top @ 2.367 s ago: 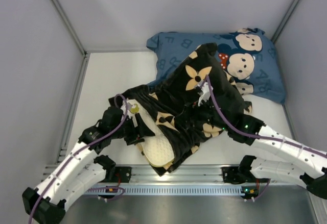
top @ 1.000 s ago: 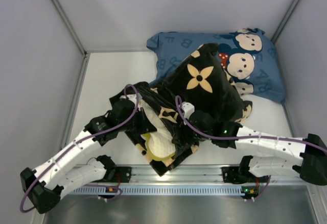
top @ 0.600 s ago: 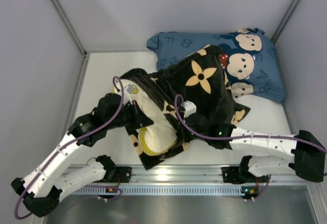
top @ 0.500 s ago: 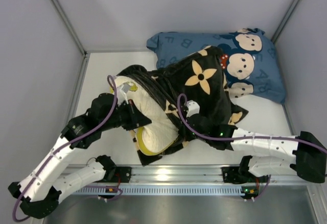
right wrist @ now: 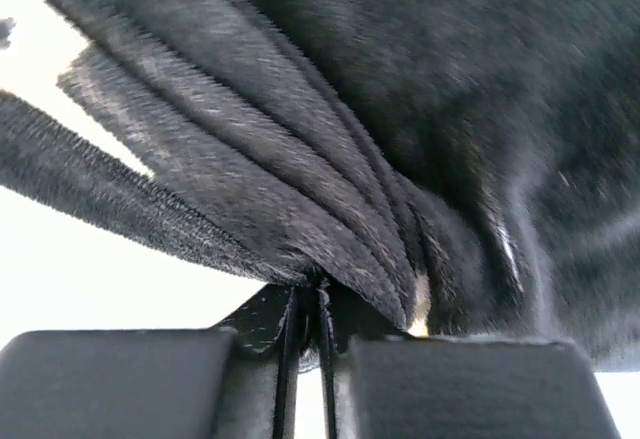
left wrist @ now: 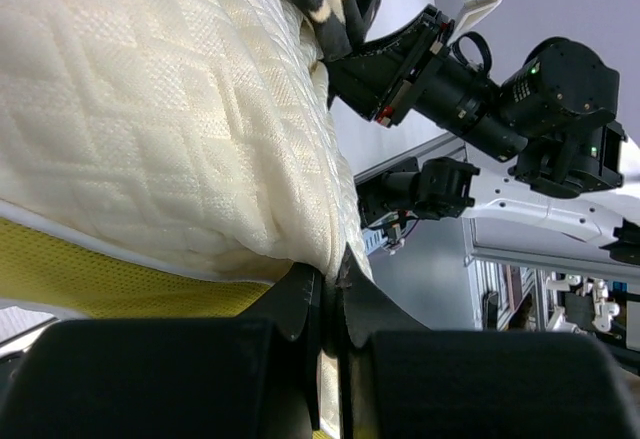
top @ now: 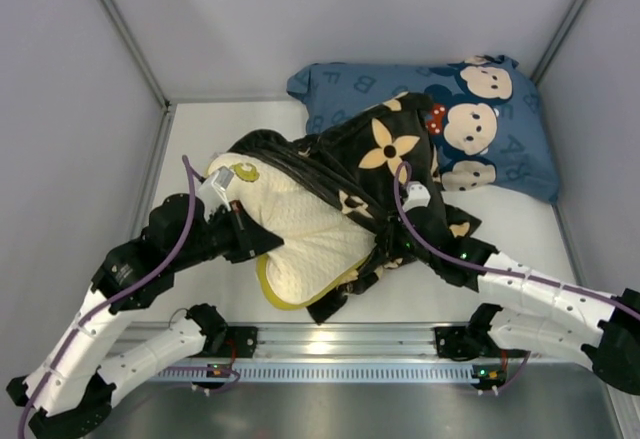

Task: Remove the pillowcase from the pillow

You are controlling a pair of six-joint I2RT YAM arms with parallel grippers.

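Task judged approx. half done. The plain cream quilted rectangular pillow [top: 300, 229] was seen held up off the white surface [top: 215, 124] at its left part, near-left of ctr, w/ its near and left part bared. A yellow mesh band [top: 275, 297] along its near edge was also exposed. The far-right part was hidden inside the black soft fabric pillowcase with tan four-petal flowers [top: 350, 164]. That case was bunched up towards the back right, its far end draped against the blue letter-printed pillow with cartoon mice [top: 510, 134].

The left pincer [left wrist: 325, 287] was clamped tight on the pillow's edge, i.e. a pinch of quilted cream cloth was caught between the jaws, as shown in the left wrist view. The right pincer [right wrist: 305, 294] was closed on a gathered fold of the black pile fabric, at the near-right side of the pillow. No pillow cloth could be made out in that grip, though a pale sliver was seen just beside the jaws & couldn't be identified.

Done so far: case peeled off roughly half the pillow. Left to do, by est.: the two grips to be pulled apart, pillow to the near left & case to the back right, until the hidden end is freed & the case lies clear of the pillow. How deep the pillow sat inside couldn't be told, as it was covered. Some drag was to be expected where the fabric was bunched.
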